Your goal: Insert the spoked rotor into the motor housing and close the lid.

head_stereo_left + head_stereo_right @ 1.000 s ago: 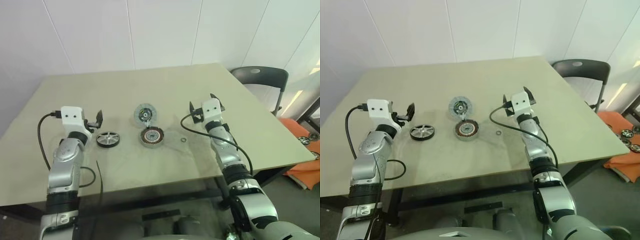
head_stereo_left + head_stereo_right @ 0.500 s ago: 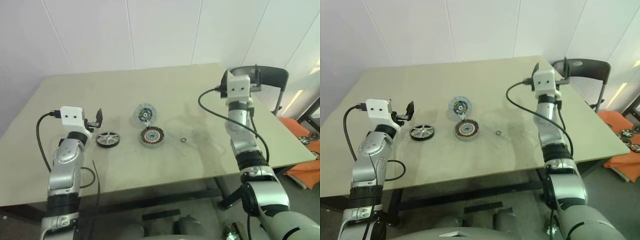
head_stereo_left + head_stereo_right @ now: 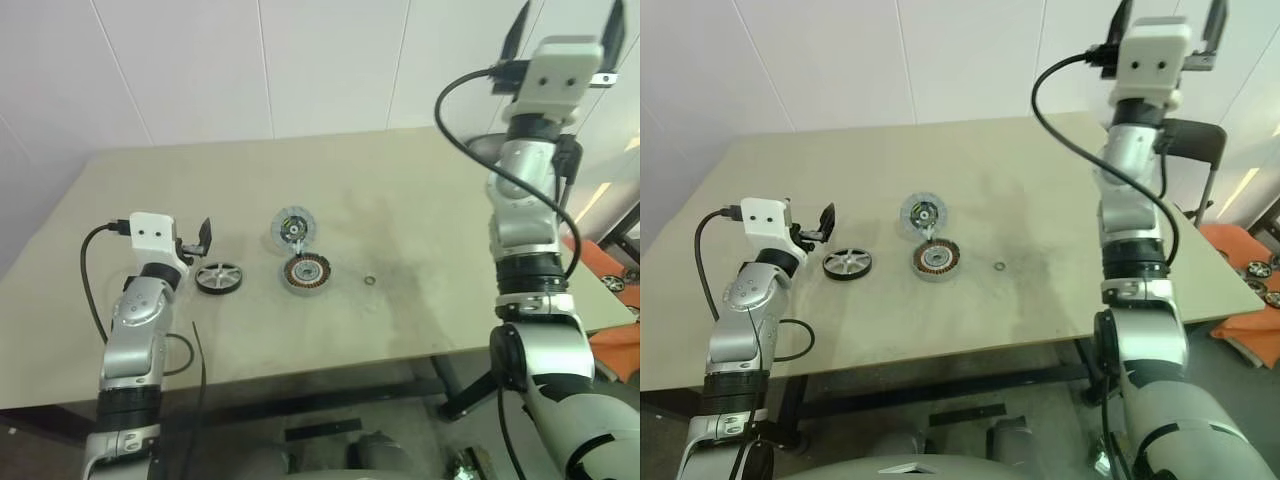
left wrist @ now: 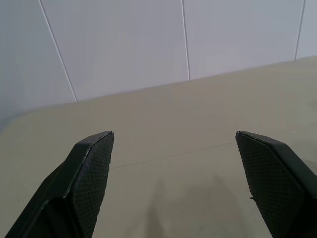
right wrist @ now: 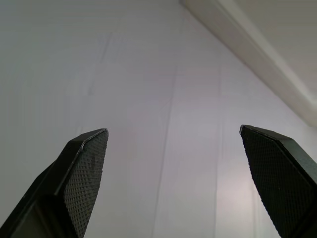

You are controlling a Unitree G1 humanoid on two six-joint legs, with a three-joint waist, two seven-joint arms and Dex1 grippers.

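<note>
The lid, a flat grey disc with a small hub, lies mid-table. Just in front of it, touching or nearly so, sits the motor housing (image 3: 306,273) with its copper coil ring facing up. A dark round spoked part (image 3: 218,277), the rotor, lies to the left of the housing. My left gripper (image 4: 173,136) hovers open and empty just left of that dark part, aimed across the table. My right gripper (image 3: 565,20) is raised high above the table's right side, open and empty, pointing up at the white wall.
A small metal ring (image 3: 369,281) lies on the beige table (image 3: 400,200) right of the housing. A dark chair (image 3: 1190,140) stands behind the table's right corner. Orange items with wheels (image 3: 615,280) lie on the floor at the right. A white panelled wall is behind.
My right arm has swung up from just above the table to high overhead, its gripper still open. The left arm and the parts on the table have stayed put.
</note>
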